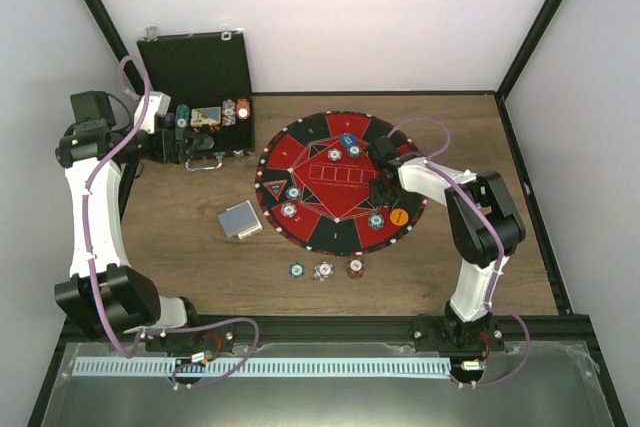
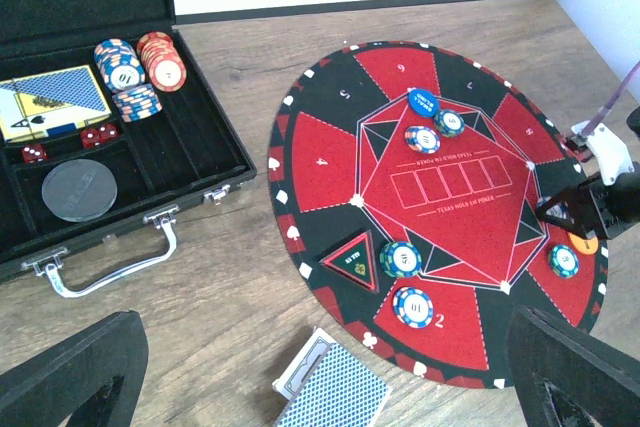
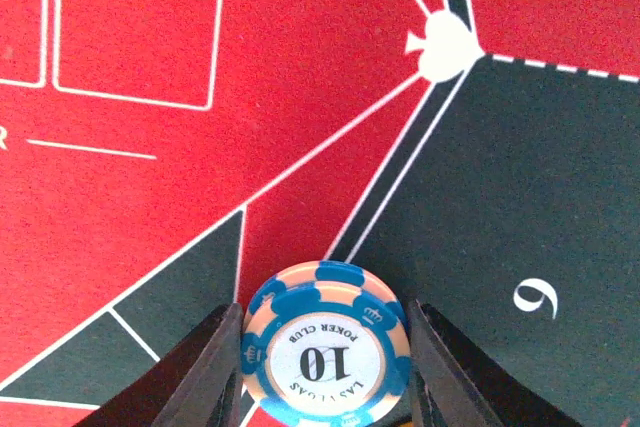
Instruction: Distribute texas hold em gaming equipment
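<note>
- My right claw (image 3: pixel 325 392) is clamped on a blue-and-peach "10" poker chip (image 3: pixel 327 347), one finger on each side of its rim. It sits low over the round mat (image 3: pixel 150 197), where a red wedge meets a black seat panel.
- I judge the rim grip is there so the chip can go down flat at that seat.
- My left claw (image 2: pixel 320 377) is spread wide and empty. It hovers at the front edge of the open black case (image 2: pixel 190 137), not far from the deck of cards (image 2: pixel 333 394) — parked clear of the right arm, I'd say, with the deck within reach.
- Striped chips (image 2: pixel 401 259) sit at several seats around the mat, with a blue marker disc (image 2: pixel 422 102) on the far side and an orange disc (image 1: pixel 398 216) near the right rim — this looks like one stake per seat.
- Chips, some of them stacked, lie in a row on the tabletop just off the mat's near rim.
- I cannot tell whether the held chip touches the felt or hangs just above it, since the frame cuts off its lower edge.
- The panel's numeral could be a 6 or a 9.
- From overhead the right claw hides its chip, and the chip values there are too small to read.
</note>
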